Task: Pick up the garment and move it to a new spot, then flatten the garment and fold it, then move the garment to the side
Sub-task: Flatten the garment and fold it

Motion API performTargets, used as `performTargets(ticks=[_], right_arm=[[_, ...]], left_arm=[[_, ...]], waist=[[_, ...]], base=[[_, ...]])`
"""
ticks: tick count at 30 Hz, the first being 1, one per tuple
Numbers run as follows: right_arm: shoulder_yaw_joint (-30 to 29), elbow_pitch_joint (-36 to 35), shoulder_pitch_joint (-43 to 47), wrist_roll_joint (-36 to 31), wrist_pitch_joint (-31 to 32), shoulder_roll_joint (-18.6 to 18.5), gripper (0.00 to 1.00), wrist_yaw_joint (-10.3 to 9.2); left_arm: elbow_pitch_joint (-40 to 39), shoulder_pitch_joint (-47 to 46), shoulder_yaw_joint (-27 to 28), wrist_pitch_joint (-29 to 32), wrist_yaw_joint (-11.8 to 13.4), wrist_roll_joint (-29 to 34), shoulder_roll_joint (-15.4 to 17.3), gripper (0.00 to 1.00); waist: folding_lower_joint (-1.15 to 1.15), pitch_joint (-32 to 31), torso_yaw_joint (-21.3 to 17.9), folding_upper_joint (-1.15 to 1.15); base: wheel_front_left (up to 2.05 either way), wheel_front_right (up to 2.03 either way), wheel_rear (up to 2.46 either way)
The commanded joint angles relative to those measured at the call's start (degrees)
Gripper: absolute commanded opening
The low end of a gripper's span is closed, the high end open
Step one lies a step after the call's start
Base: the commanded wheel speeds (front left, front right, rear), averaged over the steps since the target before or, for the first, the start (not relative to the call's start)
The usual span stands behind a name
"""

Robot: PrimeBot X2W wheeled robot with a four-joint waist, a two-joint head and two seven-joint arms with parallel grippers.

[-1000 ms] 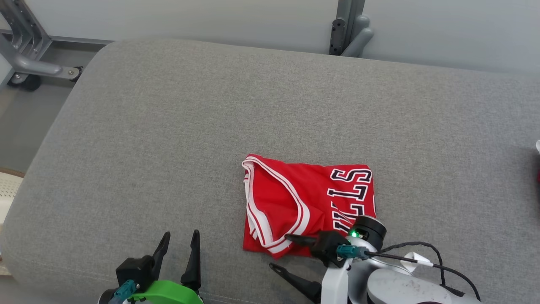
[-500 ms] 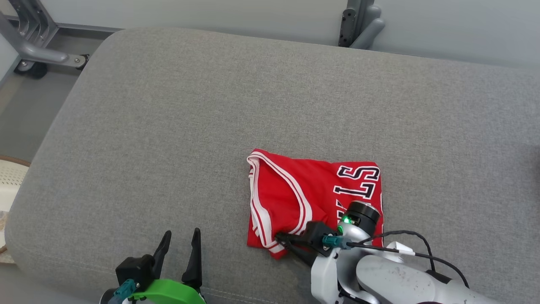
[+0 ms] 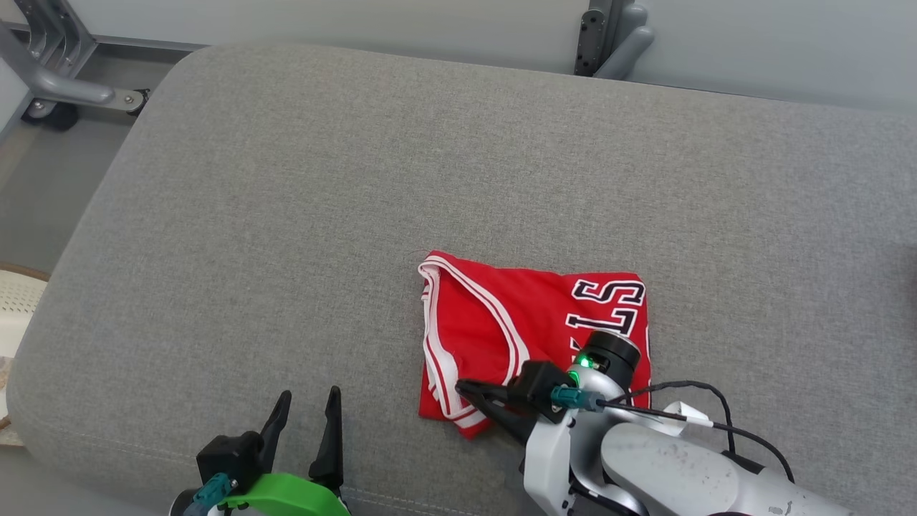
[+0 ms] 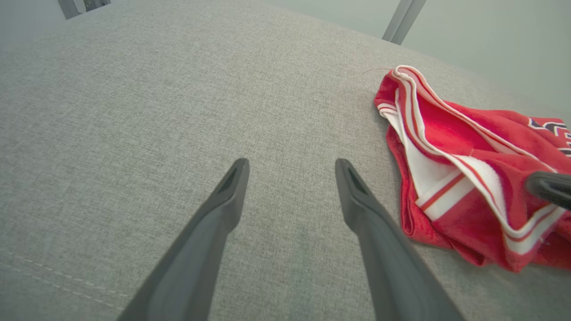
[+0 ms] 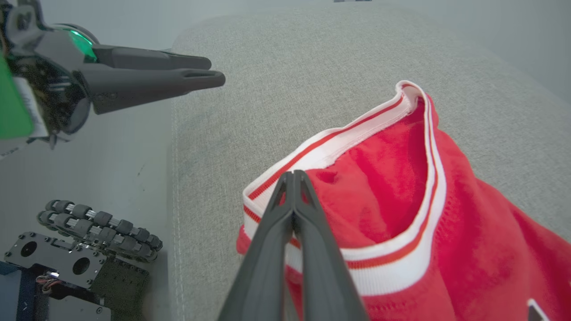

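**Operator:** What was around the work?

**Spotter:** You had a wide grey cushion [image 3: 286, 215] under everything. Off its far left corner a grey metal frame [image 3: 50, 79] stood on the floor. A grey bracket [image 3: 609, 43] rose against the wall behind, and a pale perforated basket [image 3: 18, 308] showed at the left edge. Your own right wrist covered the near right part of the red jersey [image 3: 501, 322], and a black cable [image 3: 720, 405] looped from that wrist.

**Operator:** Where was the jersey?

**Spotter:** It lay folded on the cushion, near the front edge and right of the middle, with its white-and-red trim toward your left.

**Operator:** And the end effectors?

**Spotter:** Your right end effector [image 3: 461, 387] had its fingers pinched together on the trim at the jersey's near left corner, and the cloth there was bunched up. Your left end effector [image 3: 308, 394] hung with its fingers spread wide over bare cushion, left of the jersey and apart from it.

**Operator:** Any writing?

**Spotter:** Black letters [image 3: 609, 308] edged in white ran sideways across the jersey. You could read an S and an L. The rest sat under the right wrist.
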Motion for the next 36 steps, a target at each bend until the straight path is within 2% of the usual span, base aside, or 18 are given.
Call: performTargets(ticks=[1,2,6,13,14,15,16,17,27,36], right_arm=[[0.8,-1.1,0.1,0.7,-0.1,-0.7,0.59,-0.01],[1.6,-1.6,0.3,1.0,0.2,-1.0,1.0,-0.01],[4.7,-3.0,0.2,1.3,1.9,-2.6,1.0,-0.01],[6.4,-1.9,-0.9,-1.0,3.4,-2.3,1.0,-0.01],[6.5,-1.6,-1.0,-1.4,3.7,-2.2,0.93,-0.01],[6.7,-1.4,-1.1,-1.7,3.8,-2.1,0.41,-0.01],[6.8,-1.1,-1.2,-2.1,4.1,-2.0,0.09,-0.01],[6.9,-0.8,-1.3,-2.2,4.3,-1.9,0.0,-0.01],[5.1,2.0,-2.2,-3.3,3.0,-1.2,0.0,-0.01],[3.9,0.9,-2.1,-1.7,0.1,0.3,0.0,-0.01]], left_arm=[[-0.2,-0.6,0.0,0.0,0.2,-0.1,0.1,1.0],[-0.3,-0.6,-0.1,0.0,0.2,-0.1,0.1,1.0],[-0.2,-0.7,-0.3,0.0,0.1,-0.4,0.1,1.0],[-0.2,-0.8,-0.8,0.0,0.4,-0.8,0.2,1.0],[-0.1,-0.8,-0.7,0.0,0.4,-0.8,0.1,1.0],[0.0,-0.7,-0.6,0.0,0.4,-0.7,0.1,1.0],[0.1,-0.6,-0.5,0.0,0.4,-0.7,0.1,1.0],[0.1,-0.5,-0.4,0.0,0.5,-0.7,0.1,1.0],[0.3,-0.3,0.0,0.0,0.3,-0.5,0.1,1.0],[0.6,0.0,-0.2,0.0,0.1,-0.2,0.1,1.0]], waist=[[0.0,-0.1,-0.1,0.0],[0.0,-0.1,-0.1,0.0],[0.0,-0.1,-0.2,0.0],[0.0,0.2,0.5,0.0],[0.0,0.2,0.6,0.0],[0.0,0.3,0.7,0.0],[0.0,0.3,0.8,0.0],[0.0,0.3,0.9,0.0],[0.0,0.0,0.7,0.0],[0.0,-0.7,0.6,0.0]], base=[[0.0,0.0,0.0],[0.0,0.0,0.0],[0.0,0.0,0.0],[0.0,0.0,0.0],[0.0,0.0,0.0],[0.0,0.0,0.0],[0.0,0.0,0.0],[0.0,0.0,0.0],[0.0,0.0,0.0],[0.0,0.0,0.0]])
